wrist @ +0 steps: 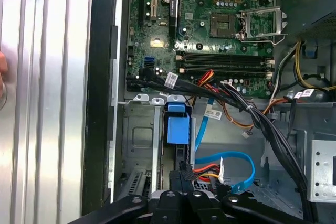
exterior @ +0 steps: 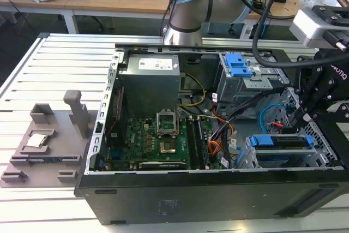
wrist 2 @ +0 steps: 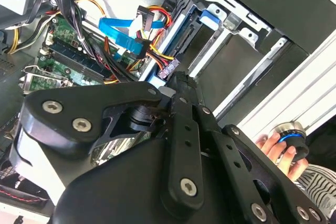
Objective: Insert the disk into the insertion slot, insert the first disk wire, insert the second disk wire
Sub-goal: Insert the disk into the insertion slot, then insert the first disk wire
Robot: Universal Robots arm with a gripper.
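Nearest item: my black pincer (wrist: 182,179), jaws closed, as I judge, on a black wire plug (wrist: 184,169) trailing red and yellow leads, right at the low silver perforated insertion slot (exterior: 248,159). Silver disk in bright blue carrier (exterior: 281,142): seated inside that slot. Handling note: hold the plug square to the disk's socket, press straight, and keep the flat blue cable (wrist: 226,156) beside the slot clear. White tags (wrist: 171,80) on wires beyond the slot: print left unread.

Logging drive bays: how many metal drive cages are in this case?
2, both at the exterior view's right: the taller grey cage, farther back, and the insertion slot, nearer, holding the disk; the arm may hide others.
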